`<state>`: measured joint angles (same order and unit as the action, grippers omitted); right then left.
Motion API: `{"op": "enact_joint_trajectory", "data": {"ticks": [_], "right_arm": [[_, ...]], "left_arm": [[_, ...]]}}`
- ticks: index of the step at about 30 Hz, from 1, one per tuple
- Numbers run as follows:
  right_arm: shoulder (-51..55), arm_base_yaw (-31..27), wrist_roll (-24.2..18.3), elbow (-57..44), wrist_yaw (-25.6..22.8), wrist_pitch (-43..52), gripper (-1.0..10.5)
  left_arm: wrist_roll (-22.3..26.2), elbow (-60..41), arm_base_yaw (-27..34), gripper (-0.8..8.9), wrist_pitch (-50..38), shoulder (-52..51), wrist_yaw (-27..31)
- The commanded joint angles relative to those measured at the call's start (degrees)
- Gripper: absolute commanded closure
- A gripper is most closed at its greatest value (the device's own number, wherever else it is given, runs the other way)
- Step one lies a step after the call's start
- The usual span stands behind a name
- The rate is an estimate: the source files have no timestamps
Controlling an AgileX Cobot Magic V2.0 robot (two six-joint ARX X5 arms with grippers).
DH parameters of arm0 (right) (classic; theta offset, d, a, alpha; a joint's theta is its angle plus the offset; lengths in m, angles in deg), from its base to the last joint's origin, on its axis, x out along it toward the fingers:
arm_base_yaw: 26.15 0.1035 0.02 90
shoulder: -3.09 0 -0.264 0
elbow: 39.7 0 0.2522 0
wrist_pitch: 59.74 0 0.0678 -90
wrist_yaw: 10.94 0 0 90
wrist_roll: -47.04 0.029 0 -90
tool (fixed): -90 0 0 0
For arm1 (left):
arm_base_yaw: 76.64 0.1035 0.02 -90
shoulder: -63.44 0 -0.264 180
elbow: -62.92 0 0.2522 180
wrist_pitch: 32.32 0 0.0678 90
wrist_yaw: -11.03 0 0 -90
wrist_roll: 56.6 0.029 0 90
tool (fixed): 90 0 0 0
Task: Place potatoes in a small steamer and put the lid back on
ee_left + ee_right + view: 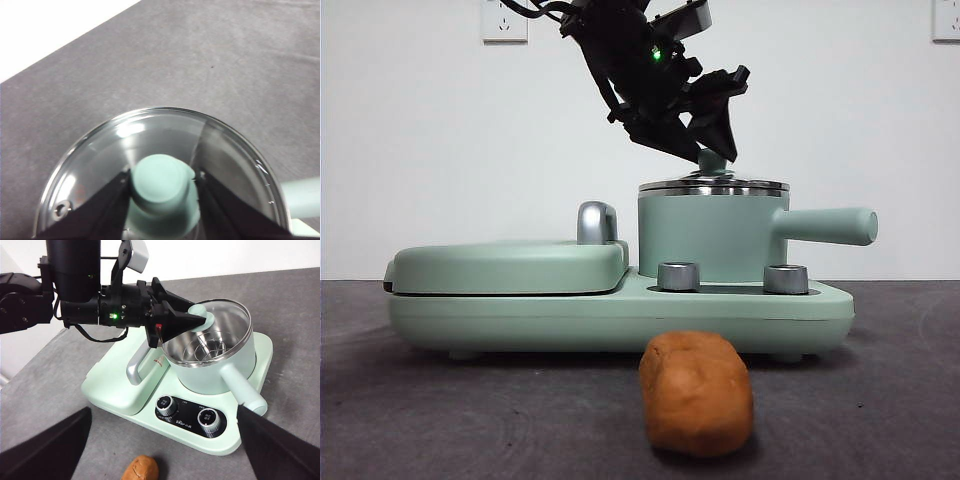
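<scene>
Griddle [510, 265]: flat hinged cover with a chrome handle [596, 222], on the left half of the mint base [620, 315]; no part in this step.

Left tool [712, 150]: reaches down from the upper left over the pot, jaws closing around the knob [162, 187], one jaw on each side of it.

Lid [165, 135]: glass with a steel rim, seated level on the pot in the front view; I judge it not yet gripped or lifted.

Steamer [710, 238]: stands on the right half of the base, straight handle [825, 226] pointing right; through the glass a steel insert shows and no potato.

Knobs: two dials [168, 404] on the near edge of the base, below the pot.

Potato [697, 393]: lies on the counter [440, 420], near side of the base, just in front of it and apart from it, a little left of the pot's middle; long axis seems to run near to far.

Right tool [165, 460]: jaws spread wide and empty, hovering on the near side above the potato.

Key relation: the potato lies right under the right tool, well below and nearer than the left tool, so the right arm is the closer one; the lid must come off first.

Hard to tell: the right wrist view cuts off the potato; the left wrist view cuts off the lid's near rim; whether the lid has parted from the rim.
</scene>
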<state>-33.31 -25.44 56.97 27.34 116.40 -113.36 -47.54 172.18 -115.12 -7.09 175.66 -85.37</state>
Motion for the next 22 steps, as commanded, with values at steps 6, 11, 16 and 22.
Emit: {"op": "enact_joint_trajectory", "data": {"ticks": [6, 11, 16, 22], "right_arm": [[-0.2, 0.1, 0.5, 1.1, 0.2, -0.5, 4.8], [-0.2, 0.1, 0.5, 1.1, 0.2, -0.8, 4.8], [-0.2, 0.1, 0.5, 1.1, 0.1, -0.8, 4.8], [-0.2, 0.1, 0.5, 1.1, -1.4, -1.6, 4.8]], "left_arm": [[0.5, 1.6, -0.5, 7.58, 0.1, 1.7, -0.5], [0.5, 1.6, -0.5, 7.64, -0.8, 1.7, -0.5], [0.5, 2.0, -0.5, 7.64, -0.2, 0.9, -0.5], [0.5, 2.7, -0.3, 7.64, 1.7, -2.4, -0.5]]}}
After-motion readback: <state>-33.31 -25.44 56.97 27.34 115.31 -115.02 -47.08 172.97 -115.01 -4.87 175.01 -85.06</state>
